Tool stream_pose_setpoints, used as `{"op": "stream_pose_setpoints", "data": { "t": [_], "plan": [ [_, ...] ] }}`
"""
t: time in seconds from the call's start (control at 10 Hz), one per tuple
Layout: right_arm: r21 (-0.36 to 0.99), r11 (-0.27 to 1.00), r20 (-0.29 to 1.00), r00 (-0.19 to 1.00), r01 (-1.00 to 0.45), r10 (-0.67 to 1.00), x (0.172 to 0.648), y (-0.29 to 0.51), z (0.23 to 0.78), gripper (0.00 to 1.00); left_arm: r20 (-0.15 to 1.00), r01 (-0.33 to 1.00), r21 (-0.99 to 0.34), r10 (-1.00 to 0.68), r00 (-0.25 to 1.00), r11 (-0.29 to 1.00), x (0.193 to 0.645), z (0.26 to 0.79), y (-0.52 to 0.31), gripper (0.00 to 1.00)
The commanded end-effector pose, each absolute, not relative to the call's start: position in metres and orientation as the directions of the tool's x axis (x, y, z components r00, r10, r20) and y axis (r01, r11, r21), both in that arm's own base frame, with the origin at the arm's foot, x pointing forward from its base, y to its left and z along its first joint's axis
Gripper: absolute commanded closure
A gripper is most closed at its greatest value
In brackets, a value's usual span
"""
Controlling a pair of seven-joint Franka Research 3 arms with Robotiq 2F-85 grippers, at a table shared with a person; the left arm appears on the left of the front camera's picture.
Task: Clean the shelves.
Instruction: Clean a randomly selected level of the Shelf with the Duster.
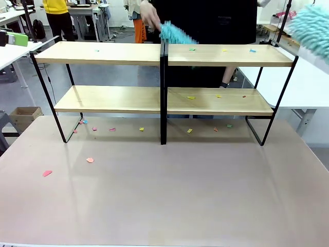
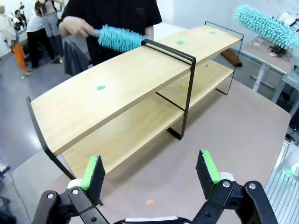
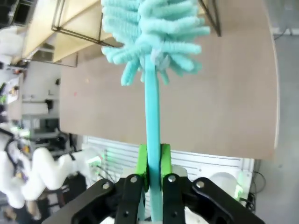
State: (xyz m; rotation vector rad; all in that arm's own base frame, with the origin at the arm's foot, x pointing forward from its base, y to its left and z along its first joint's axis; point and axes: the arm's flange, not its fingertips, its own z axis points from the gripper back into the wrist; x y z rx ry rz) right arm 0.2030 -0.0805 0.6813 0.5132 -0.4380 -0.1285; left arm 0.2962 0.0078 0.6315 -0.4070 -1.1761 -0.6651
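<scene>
Two-tier pale-wood shelves (image 1: 103, 53) | left pincer (image 2: 149, 164) agape | right pincer (image 3: 153, 153) clamps fluffy teal duster (image 3: 154, 32) stick

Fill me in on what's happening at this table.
Two dusters are out for cleaning the shelves. The person's hand holds a teal duster at the top board, near the central post. The right gripper is shut on the handle of a second teal duster, raised beyond the shelves' right end. The left gripper is open and empty above the tabletop. Coloured paper scraps lie on both boards and the tabletop.
</scene>
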Motion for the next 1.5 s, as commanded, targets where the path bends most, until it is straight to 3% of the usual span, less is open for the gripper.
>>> {"op": "stream_pose_setpoints", "data": {
  "t": [0.0, 0.6, 1.0, 1.2, 1.3, 1.4],
  "plan": [
    [0.551, 0.830, 0.419, 0.831, 0.087, -0.366, 0.183, -0.098, 0.668, 0.88, 0.939, 0.671, 0.038, -0.256, 0.229, 0.741, 0.298, 0.630, 0.008, 0.00],
    [0.578, 0.811, 0.414, 0.824, 0.091, -0.387, 0.161, -0.121, 0.663, 0.88, 0.939, 0.671, 0.038, -0.256, 0.229, 0.741, 0.298, 0.630, 0.008, 0.00],
    [0.449, 0.893, 0.586, 0.768, -0.042, -0.258, 0.179, -0.054, 0.719, 0.88, 0.939, 0.671, 0.038, -0.256, 0.229, 0.741, 0.298, 0.630, 0.008, 0.00],
    [0.318, 0.941, 0.725, 0.669, -0.117, -0.162, 0.166, -0.008, 0.762, 0.88, 0.939, 0.671, 0.038, -0.256, 0.229, 0.741, 0.298, 0.630, 0.008, 0.00],
    [0.314, 0.924, 0.710, 0.701, -0.220, -0.074, 0.153, 0.002, 0.772, 0.88, 0.939, 0.671, 0.038, -0.256, 0.229, 0.741, 0.298, 0.630, 0.008, 0.00],
    [0.320, 0.900, 0.523, 0.847, -0.298, 0.095, 0.142, 0.007, 0.767, 0.88, 0.939, 0.671, 0.038, -0.256, 0.229, 0.741, 0.298, 0.630, 0.008, 0.00]
  ]
}}
